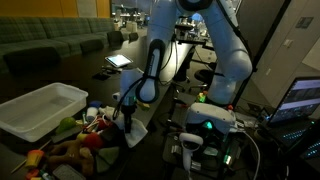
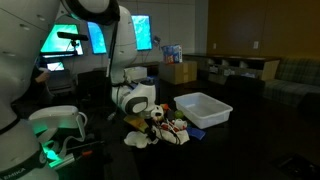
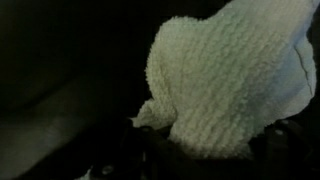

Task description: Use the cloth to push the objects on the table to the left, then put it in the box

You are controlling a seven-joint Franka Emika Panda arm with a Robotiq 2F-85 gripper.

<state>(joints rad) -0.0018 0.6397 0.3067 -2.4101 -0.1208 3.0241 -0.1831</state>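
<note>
My gripper (image 1: pixel 128 108) is down at the table, and a pale cloth (image 1: pixel 135 130) hangs from it onto the tabletop. In the wrist view the cloth (image 3: pixel 235 75) is a white, nubbly towel that fills the frame right at the jaws; the fingertips are lost in the dark. A heap of colourful toys (image 1: pixel 85 128) lies just beside the cloth, and it also shows in an exterior view (image 2: pixel 170 127). The white box (image 1: pixel 42 108) stands open past the toys; it also shows in an exterior view (image 2: pixel 205 108).
A stuffed animal (image 1: pixel 70 153) lies near the table's front edge. A green-lit control box (image 1: pixel 210 125) and laptop (image 1: pixel 300 100) stand beside the arm base. Monitors (image 2: pixel 75 40) and a cardboard box (image 2: pixel 180 72) are at the back. The room is dim.
</note>
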